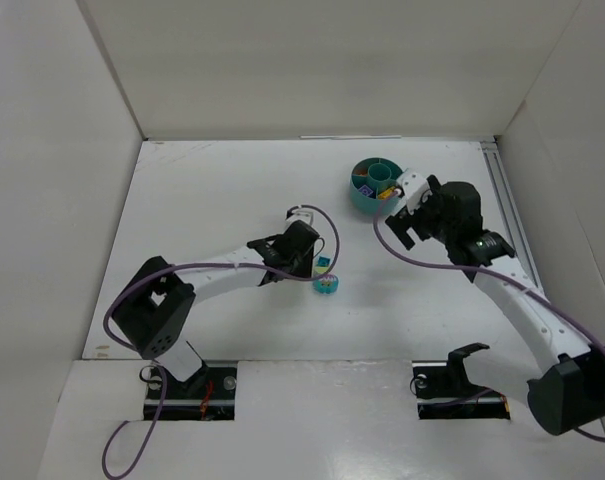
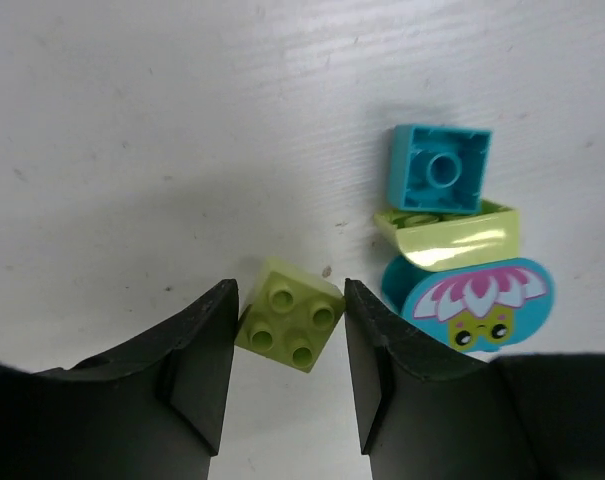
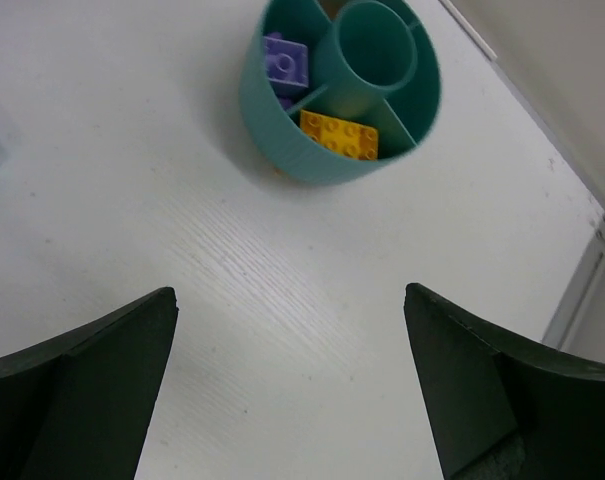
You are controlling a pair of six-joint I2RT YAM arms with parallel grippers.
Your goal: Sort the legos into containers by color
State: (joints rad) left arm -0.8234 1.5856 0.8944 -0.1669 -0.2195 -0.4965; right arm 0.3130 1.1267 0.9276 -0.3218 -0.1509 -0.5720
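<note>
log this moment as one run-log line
left gripper: shut on light green brick | right gripper: open, empty, facing tub | in tub: purple brick, yellow brick, separate wedges | loose: teal brick

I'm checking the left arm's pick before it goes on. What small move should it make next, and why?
Probably a short straight lift. The left gripper appears closed against both sides of the light green brick; the pile of teal and green pieces lies close beside one finger, so sideways motion might knock it.
</note>
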